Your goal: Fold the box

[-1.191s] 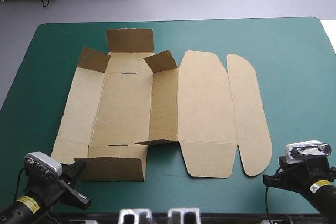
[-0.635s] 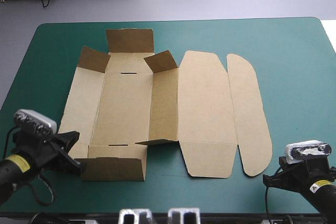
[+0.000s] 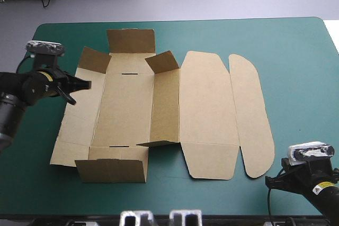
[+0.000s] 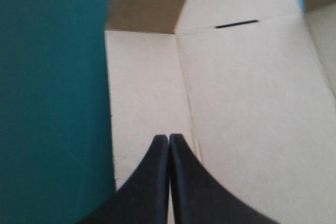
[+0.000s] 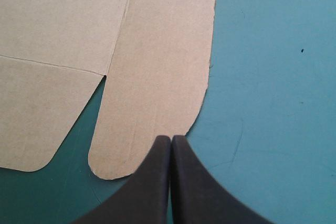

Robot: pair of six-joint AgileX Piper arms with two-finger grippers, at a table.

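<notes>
We see the brown box (image 3: 159, 104) lying as a cut sheet, mostly flat, on the teal-green cover (image 3: 296, 46) of the table, a little left of the middle. Its long rounded flap points toward the right edge. Small flaps at the far end and the near end stand raised, and one inner wall is partly lifted. The left gripper (image 4: 169, 140) is over the left panel of the box, and its black fingers are pressed together into one point. The right gripper (image 5: 171, 140) is at the near right corner of the table, its fingers also together. The near end of the rounded flap lies ahead of it. The cover looks smooth and even
</notes>
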